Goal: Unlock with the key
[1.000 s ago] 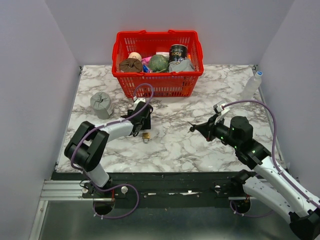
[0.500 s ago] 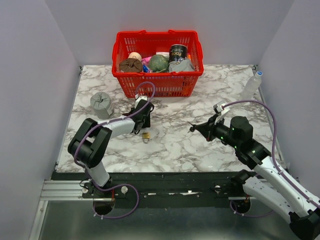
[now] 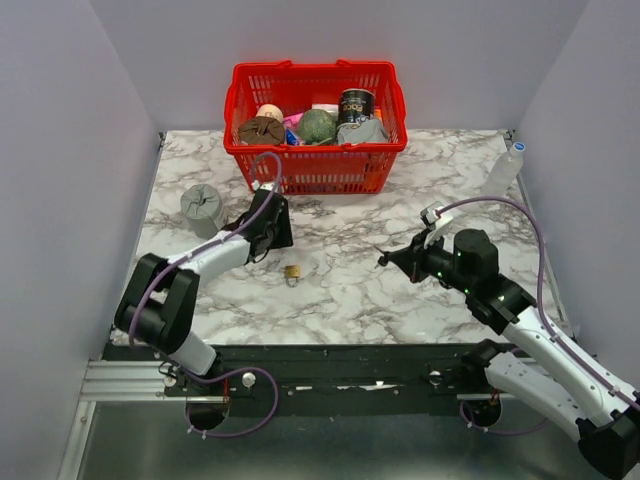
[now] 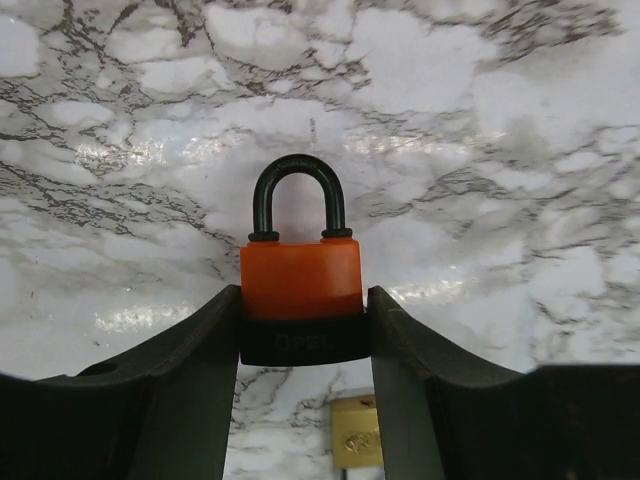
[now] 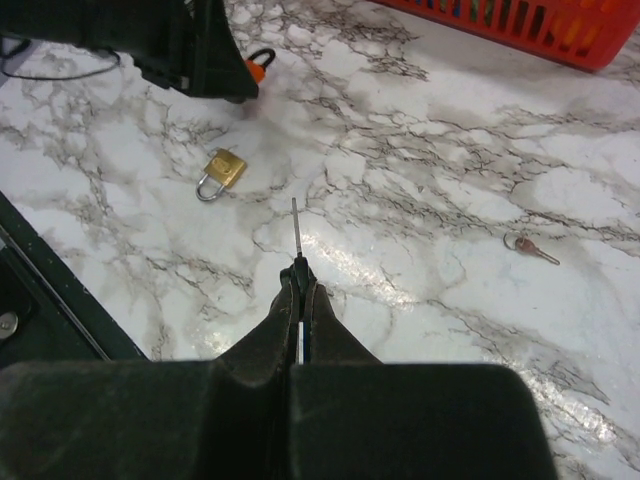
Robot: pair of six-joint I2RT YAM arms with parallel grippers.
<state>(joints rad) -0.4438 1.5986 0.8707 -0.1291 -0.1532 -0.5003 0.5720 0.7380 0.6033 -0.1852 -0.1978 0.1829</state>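
My left gripper [image 3: 272, 228] [image 4: 303, 310] is shut on the black base of the orange-and-black padlock [image 4: 300, 280], its black shackle pointing away from the wrist. The padlock also shows in the right wrist view [image 5: 258, 63], at the left fingers. My right gripper [image 3: 386, 258] [image 5: 298, 278] is shut on the black head of the key [image 5: 296, 228]; the thin metal blade sticks out forward, above the table. A small brass padlock [image 3: 292, 272] [image 4: 357, 432] [image 5: 222, 170] lies on the marble between the two grippers.
A red basket [image 3: 315, 170] full of items stands at the back centre. A grey round object [image 3: 203, 208] sits at the left and a clear bottle [image 3: 503, 170] at the right edge. A second small key on a ring [image 5: 530, 247] lies on the marble.
My left gripper has risen a little, carrying the orange-and-black padlock. My right arm has shifted only slightly.
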